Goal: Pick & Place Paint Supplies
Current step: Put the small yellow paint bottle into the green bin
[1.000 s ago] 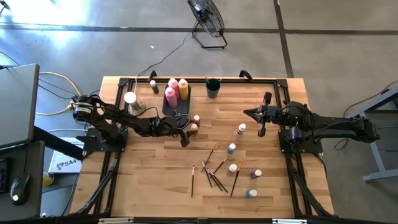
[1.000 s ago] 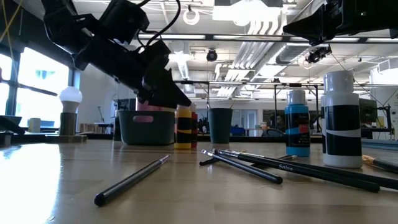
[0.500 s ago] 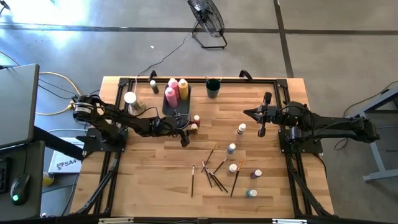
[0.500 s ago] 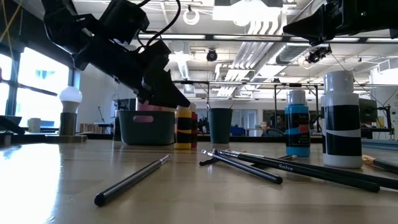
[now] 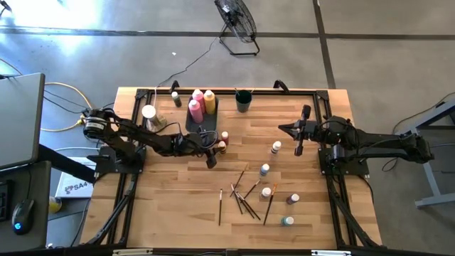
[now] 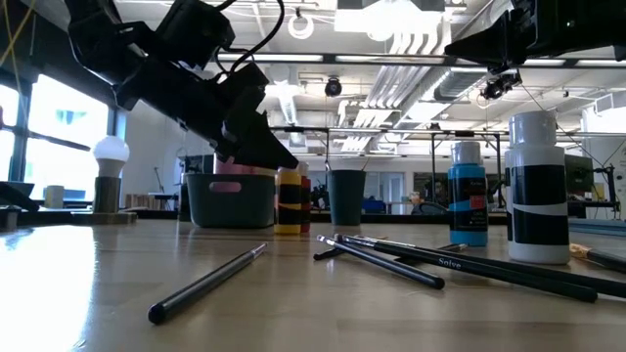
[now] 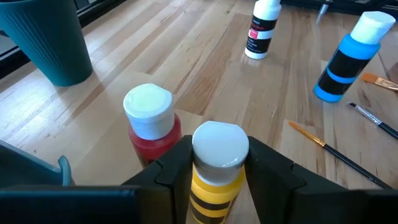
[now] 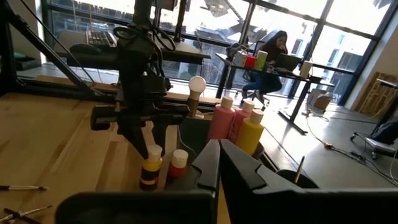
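Here, at the left of the wooden table (image 5: 178,206), a white knob on a round tan base (image 5: 148,114) stands near the back edge. Just beside it toward the middle, a dark bin (image 5: 200,117) holds the pink squeeze bottles (image 5: 195,107) and the yellow squeeze bottle (image 5: 209,100). The left gripper (image 5: 219,146) reaches in front of that bin, and its fingers (image 7: 173,169) press both sides of a small yellow bottle with black stripes (image 7: 217,165), gripping it just below the white cap while it stands on the table. A small red bottle (image 7: 151,121) stands touching or just beside the yellow one. Behind them at the back edge sits a teal cup (image 5: 244,100).

Toward the middle front, several thin dark-handled paintbrushes (image 5: 245,195) lie loosely crossed on the wood. Among and beside them stand small white-capped bottles: a blue one (image 5: 264,170), a white one with a black label (image 5: 275,148), and others nearer the front right (image 5: 288,220).

On the right, the right gripper (image 5: 299,135) hovers above the table well apart from the supplies, its fingers clenched together with nothing between them. In the right wrist view a person (image 8: 270,50) sits at a desk in the room beyond
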Controlling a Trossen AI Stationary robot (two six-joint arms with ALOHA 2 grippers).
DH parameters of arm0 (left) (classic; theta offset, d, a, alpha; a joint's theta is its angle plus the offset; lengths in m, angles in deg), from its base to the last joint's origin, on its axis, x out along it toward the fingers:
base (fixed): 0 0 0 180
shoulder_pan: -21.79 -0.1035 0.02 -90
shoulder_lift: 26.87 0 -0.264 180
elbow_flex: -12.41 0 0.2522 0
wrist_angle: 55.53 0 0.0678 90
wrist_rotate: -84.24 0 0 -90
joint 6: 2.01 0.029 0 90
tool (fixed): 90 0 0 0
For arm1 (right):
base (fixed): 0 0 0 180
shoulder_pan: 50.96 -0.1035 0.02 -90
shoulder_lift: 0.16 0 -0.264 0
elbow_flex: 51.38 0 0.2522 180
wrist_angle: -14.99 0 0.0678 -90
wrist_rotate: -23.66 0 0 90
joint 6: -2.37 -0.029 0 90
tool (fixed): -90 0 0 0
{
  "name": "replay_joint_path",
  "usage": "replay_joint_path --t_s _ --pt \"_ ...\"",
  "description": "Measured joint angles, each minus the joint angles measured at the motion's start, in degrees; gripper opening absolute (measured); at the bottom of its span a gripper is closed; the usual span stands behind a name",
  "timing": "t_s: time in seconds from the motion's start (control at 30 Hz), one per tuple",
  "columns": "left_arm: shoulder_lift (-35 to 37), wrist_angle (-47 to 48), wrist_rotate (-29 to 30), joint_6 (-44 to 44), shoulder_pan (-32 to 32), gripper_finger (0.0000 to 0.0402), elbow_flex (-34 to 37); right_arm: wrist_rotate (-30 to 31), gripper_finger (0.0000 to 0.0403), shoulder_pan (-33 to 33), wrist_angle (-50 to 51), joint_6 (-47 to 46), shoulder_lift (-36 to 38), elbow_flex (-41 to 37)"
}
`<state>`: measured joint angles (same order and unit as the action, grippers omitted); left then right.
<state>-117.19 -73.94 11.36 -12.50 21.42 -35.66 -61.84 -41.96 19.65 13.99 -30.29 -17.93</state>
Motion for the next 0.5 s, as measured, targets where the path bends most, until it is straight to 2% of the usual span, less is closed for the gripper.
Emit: replay_joint_path --t_s 0.5 --pt "0.3 0.7 0.0 -0.1 0.0 0.0127 0.0 -0.1 0.0004 0.0 0.0 0.0 0.0 0.0"
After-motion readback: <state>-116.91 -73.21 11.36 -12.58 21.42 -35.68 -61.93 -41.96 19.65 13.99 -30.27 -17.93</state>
